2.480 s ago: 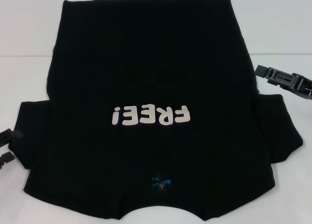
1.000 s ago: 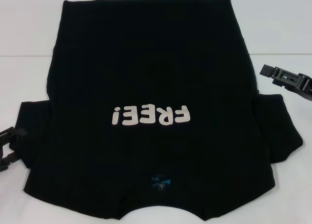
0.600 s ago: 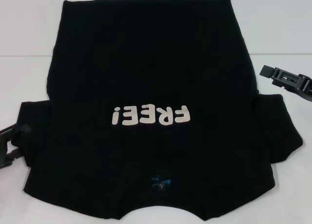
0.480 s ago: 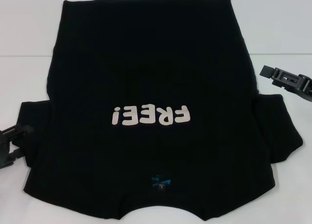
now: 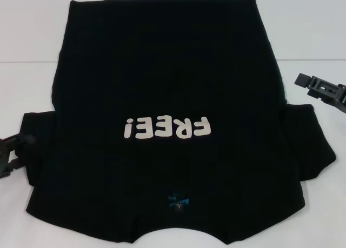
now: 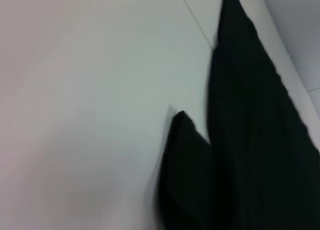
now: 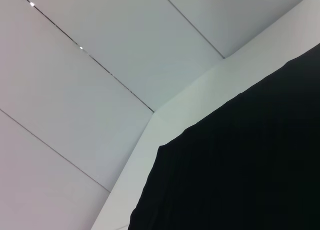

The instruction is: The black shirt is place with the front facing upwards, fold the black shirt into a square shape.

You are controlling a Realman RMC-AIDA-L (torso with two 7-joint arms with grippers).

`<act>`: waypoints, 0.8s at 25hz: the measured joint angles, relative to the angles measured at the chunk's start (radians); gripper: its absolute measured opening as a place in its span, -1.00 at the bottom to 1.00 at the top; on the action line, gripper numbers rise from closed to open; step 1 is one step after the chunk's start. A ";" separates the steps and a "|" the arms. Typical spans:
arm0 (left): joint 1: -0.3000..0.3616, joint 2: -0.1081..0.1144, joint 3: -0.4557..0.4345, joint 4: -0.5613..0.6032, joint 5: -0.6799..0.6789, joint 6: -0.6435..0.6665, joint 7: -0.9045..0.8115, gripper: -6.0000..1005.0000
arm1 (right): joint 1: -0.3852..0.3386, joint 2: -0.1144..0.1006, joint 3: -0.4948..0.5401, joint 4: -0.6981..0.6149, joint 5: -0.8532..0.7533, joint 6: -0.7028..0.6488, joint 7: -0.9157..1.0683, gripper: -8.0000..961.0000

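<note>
Lying flat and unfolded, the black shirt (image 5: 167,96) runs hem at twelve o'clock, collar at six. We see our left gripper (image 5: 12,153), fingers parted, touching the nine-o'clock sleeve, nearer than our right gripper (image 5: 320,90) at three o'clock, whose fingers we cannot tell.

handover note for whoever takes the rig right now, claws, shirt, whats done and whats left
Left claw: open, at the edge of the shirt's sleeve on the robot's left, holding nothing.
Right claw: above the table beside the other sleeve, clear of the cloth, holding nothing.
Black shirt: spread flat on the white table, front up, FREE! print showing, collar toward the robot, both sleeves out.
Done: no fold made.
Left: fold sleeves and sides in, then fold it into a square.
</note>
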 joint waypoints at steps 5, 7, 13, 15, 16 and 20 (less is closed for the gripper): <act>-0.018 0.002 0.002 0.003 0.046 -0.022 -0.024 0.60 | 0.000 -0.001 0.000 -0.001 0.001 -0.002 0.000 0.77; -0.020 0.001 0.001 0.007 0.043 -0.021 -0.023 0.59 | 0.000 -0.001 0.000 -0.001 0.001 -0.002 -0.001 0.77; -0.018 -0.003 -0.005 0.015 0.040 -0.023 -0.028 0.57 | 0.000 -0.001 0.000 -0.002 0.001 -0.002 -0.001 0.77; -0.020 -0.001 -0.002 0.015 0.044 -0.023 -0.038 0.49 | 0.000 -0.001 0.000 -0.002 0.001 -0.002 -0.001 0.76; -0.021 -0.001 0.000 0.016 0.045 -0.023 -0.043 0.46 | 0.000 -0.001 0.000 -0.002 0.001 -0.002 -0.001 0.76; -0.022 0.000 0.001 0.018 0.047 -0.024 -0.049 0.31 | -0.001 -0.002 0.000 -0.002 0.006 -0.001 -0.001 0.76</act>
